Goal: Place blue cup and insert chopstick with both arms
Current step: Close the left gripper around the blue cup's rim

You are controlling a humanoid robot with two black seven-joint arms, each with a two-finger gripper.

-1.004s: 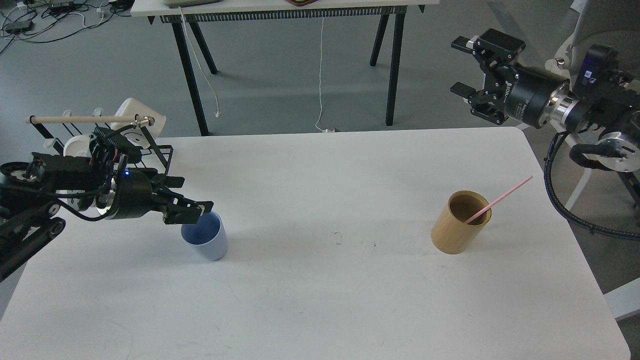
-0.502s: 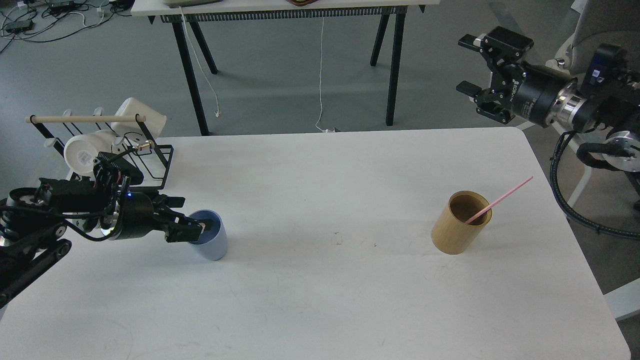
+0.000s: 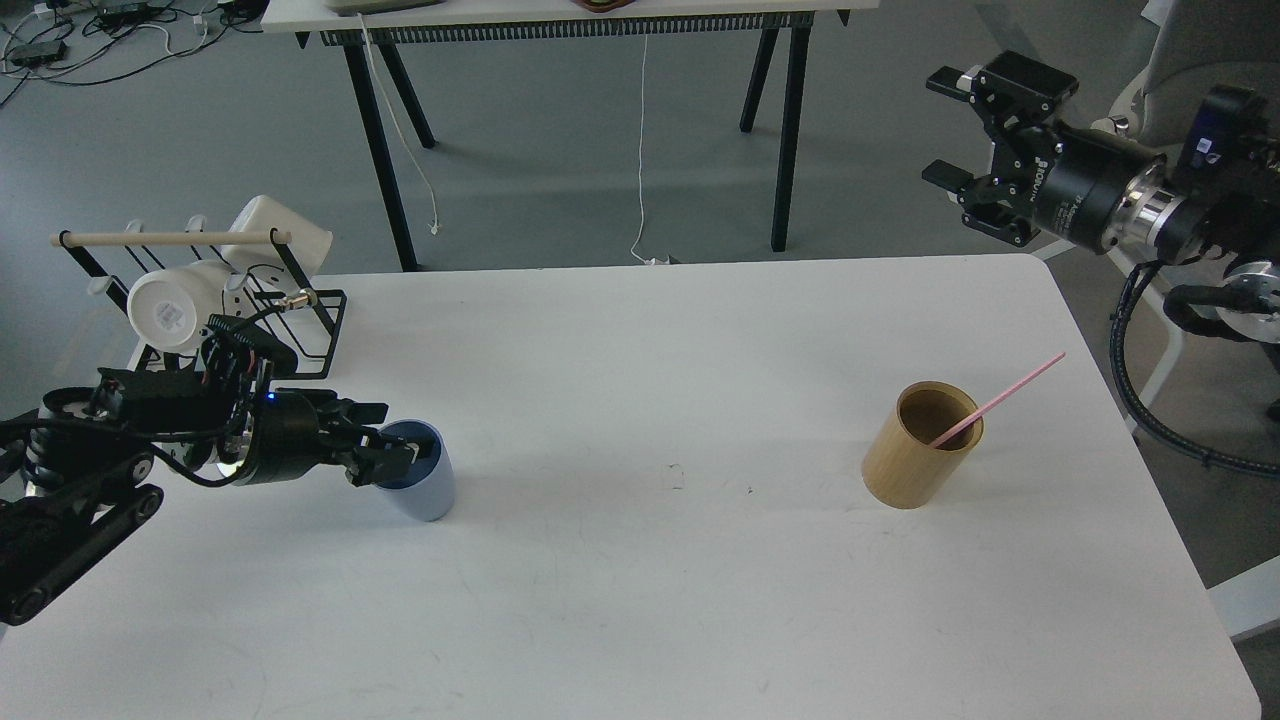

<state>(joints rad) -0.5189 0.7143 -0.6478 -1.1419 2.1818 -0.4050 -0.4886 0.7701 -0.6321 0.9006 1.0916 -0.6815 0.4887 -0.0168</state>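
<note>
Two arms frame the white table (image 3: 640, 600). At nine o'clock the left gripper (image 3: 392, 458) straddles the blue cup's (image 3: 425, 490) rim; whether it pinches is unclear. At three o'clock the pink chopstick (image 3: 1000, 402) leans in the wooden holder (image 3: 915, 470). At two o'clock the right gripper (image 3: 960, 130) hangs spread, empty.

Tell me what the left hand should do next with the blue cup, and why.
Probably close on the rim. The left hand sits at the near-left edge of the blue cup, with one finger seemingly inside the mouth and one outside, so a wall grip looks lined up. The cup stands upright on the table; the right hand hangs open, far off.
</note>
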